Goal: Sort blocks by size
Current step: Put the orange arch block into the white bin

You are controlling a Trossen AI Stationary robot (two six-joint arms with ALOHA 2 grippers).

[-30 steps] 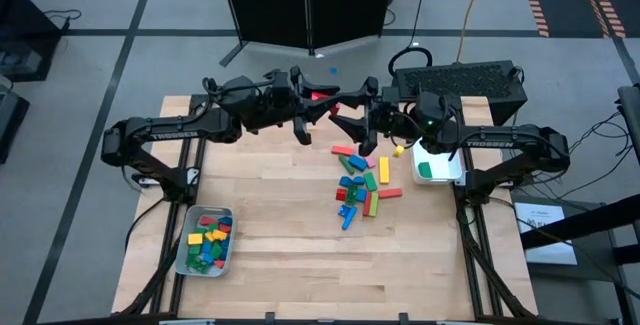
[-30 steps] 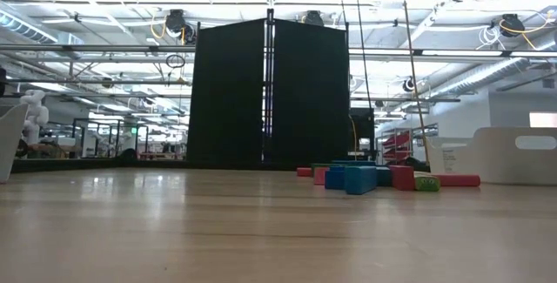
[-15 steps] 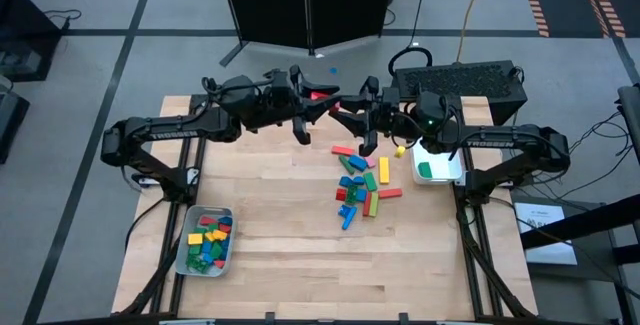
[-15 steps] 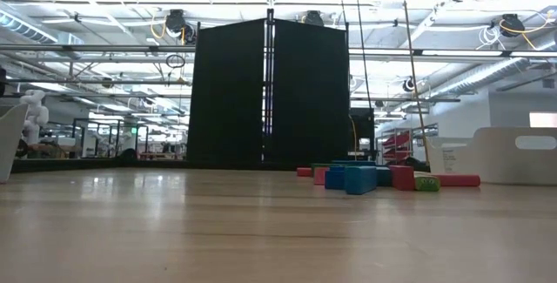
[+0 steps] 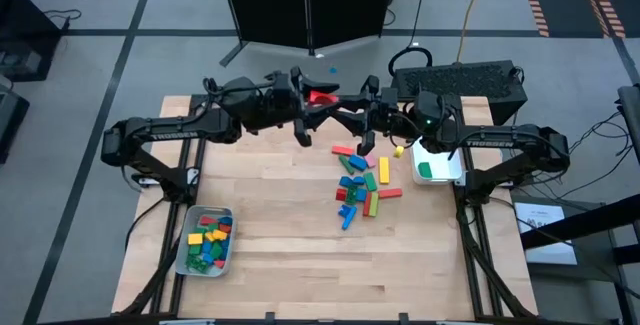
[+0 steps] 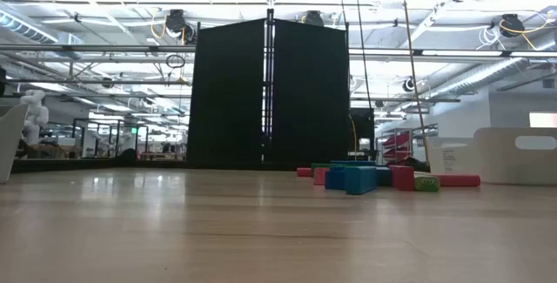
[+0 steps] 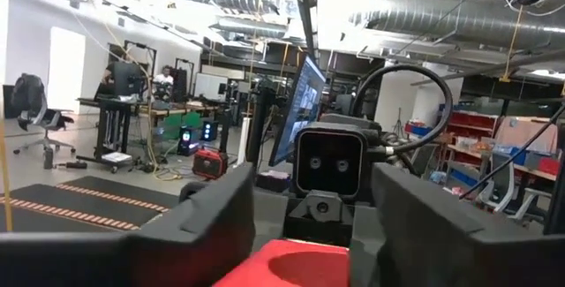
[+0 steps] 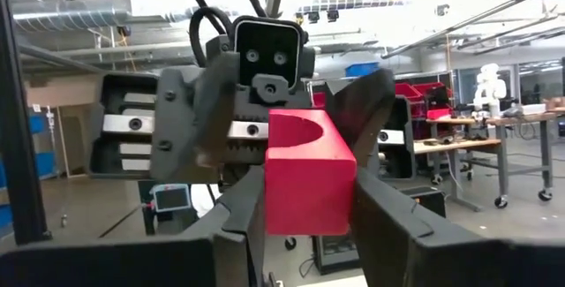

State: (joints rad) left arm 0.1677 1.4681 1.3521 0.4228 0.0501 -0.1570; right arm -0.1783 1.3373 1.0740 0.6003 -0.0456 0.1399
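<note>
A red block (image 8: 305,172) with a half-round notch in its top hangs in the air above the table's far edge, between my two grippers, which face each other. My right gripper (image 8: 305,194) is shut on it. My left gripper (image 7: 305,234) is open, its fingers (image 8: 225,119) standing on either side of the block's other end (image 7: 296,265). In the high view the block (image 5: 322,96) shows between the left gripper (image 5: 308,105) and the right gripper (image 5: 342,115). A pile of coloured blocks (image 5: 362,180) lies on the table below. My right gripper pinches the red block's two side faces (image 8: 278,207) between its two fingers. The fingers come roughly level from the table's right side. The block sits upright with its notch up, lifted well clear of the table.
A tray (image 5: 186,255) with several blocks stands near the front left corner. A white tray (image 5: 445,177) holding a green block sits at the right edge, a small yellow block (image 5: 398,151) beside it. In the low view the pile (image 6: 365,177) lies right of centre.
Both arms have kept their places. My left gripper has opened off the red block, and more of the block shows in the high view now. The block has stayed where it was, in my right gripper.
</note>
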